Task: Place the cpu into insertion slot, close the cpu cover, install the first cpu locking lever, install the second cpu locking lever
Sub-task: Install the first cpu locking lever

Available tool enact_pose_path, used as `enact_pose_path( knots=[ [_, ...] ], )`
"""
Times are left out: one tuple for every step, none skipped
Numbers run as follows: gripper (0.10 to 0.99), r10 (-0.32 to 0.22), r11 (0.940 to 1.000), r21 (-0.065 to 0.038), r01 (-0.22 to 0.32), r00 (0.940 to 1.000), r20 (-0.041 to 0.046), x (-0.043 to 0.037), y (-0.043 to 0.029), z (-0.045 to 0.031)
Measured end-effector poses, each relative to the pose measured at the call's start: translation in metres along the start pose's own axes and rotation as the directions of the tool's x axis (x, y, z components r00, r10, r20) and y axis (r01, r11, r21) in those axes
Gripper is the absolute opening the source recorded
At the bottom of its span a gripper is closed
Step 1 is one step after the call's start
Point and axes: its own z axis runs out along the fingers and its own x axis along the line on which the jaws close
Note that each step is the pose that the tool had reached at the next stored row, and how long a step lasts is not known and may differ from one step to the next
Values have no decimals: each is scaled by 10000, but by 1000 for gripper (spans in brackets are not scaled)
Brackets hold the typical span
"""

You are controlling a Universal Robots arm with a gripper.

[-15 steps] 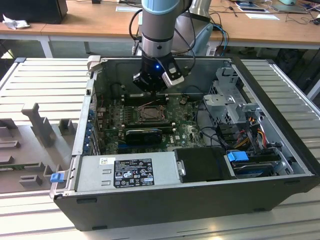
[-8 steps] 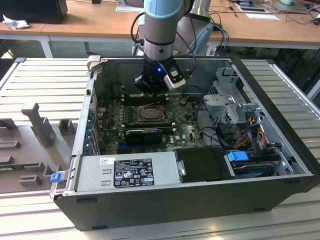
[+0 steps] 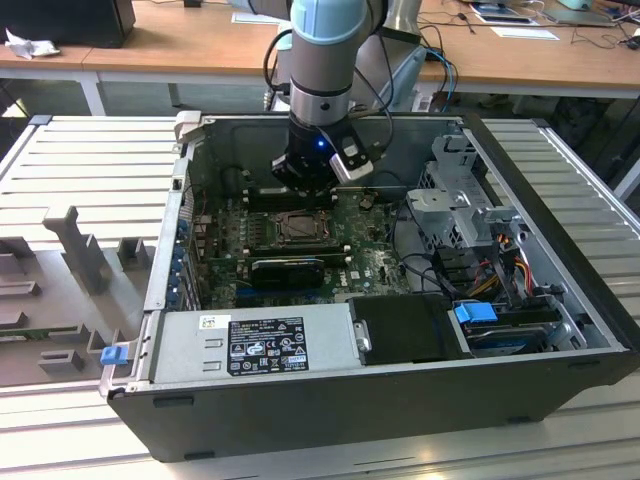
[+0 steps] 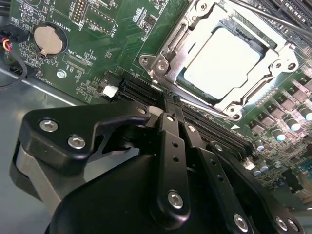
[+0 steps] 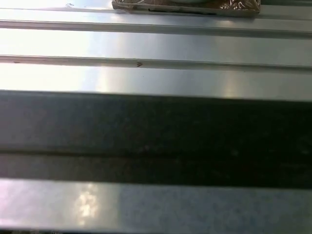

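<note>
The cpu (image 4: 225, 63), its pale silver top catching the light, lies seated in the insertion slot (image 4: 183, 73) on the green motherboard (image 4: 97, 44), seen in the second wrist view. The cpu cover (image 4: 253, 90), a grey metal frame with a square window, lies closed down around the chip's edges. A thin metal locking lever (image 4: 273, 17) runs along the far side of the socket; whether it is latched cannot be told. The gripper (image 4: 168, 100) sits just beside the socket's near corner, its 2 black fingers (image 4: 171, 146) pressed together with nothing between them. A round coin battery (image 4: 48, 40) sits well apart on the board. In the exterior view, the arm (image 3: 322, 70) reaches down into the open computer case (image 3: 330, 400), the gripper (image 3: 305, 192) just above the socket (image 3: 300, 228), with a power supply (image 3: 260, 345) along the case's near wall.
</note>
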Motion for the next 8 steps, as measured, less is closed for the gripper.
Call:
enact_pose_path(
  knots=[
    [106, -3, 10000, -1, 3, 10000, 0, -1, 0, 4],
    [106, -7, 10000, 1, 7, 10000, -1, -1, -2, 14],
    [106, -8, 10000, 3, 8, 10000, -2, -1, -2, 16],
    [106, -8, 10000, 8, 8, 10000, -2, -2, -2, 18],
    [106, -9, 10000, 20, 9, 10000, -2, -3, -2, 21],
    [106, -11, 10000, 34, 11, 10000, -2, -3, -2, 22],
    [106, -10, 10000, 55, 10, 10000, -3, -3, -2, 22],
    [106, -10, 10000, 75, 10, 10000, -6, -3, -3, 23]
  ],
)
